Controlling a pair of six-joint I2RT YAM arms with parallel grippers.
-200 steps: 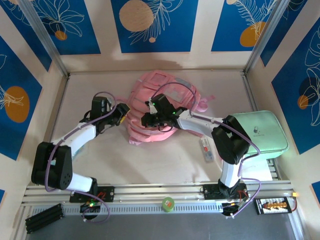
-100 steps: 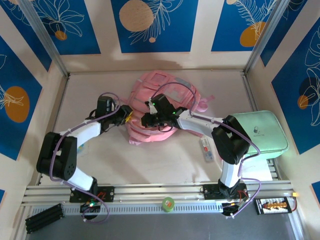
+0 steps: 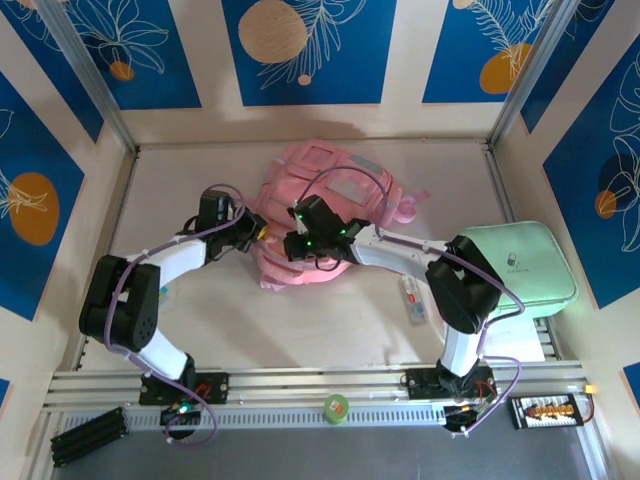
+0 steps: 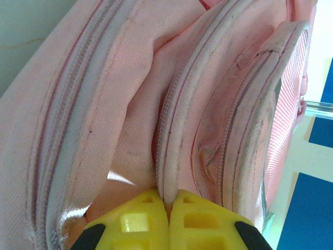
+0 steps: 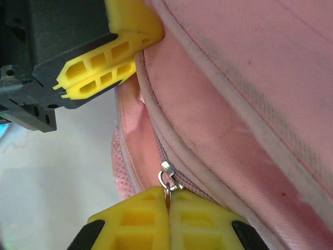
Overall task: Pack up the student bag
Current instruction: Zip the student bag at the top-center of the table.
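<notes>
Student bag lies mid-table, toward far wall. I read long axis roughly 7-to-1 o'clock, strap trailing toward 3 o'clock. Left gripper at bag's 9 o'clock edge, fingers pressed together on fabric ridge beside zip. Right gripper just beside it, pinching metal zip pull. Bare table at 9 and 6 o'clock. Mint-green case well apart at 4 o'clock.
</notes>
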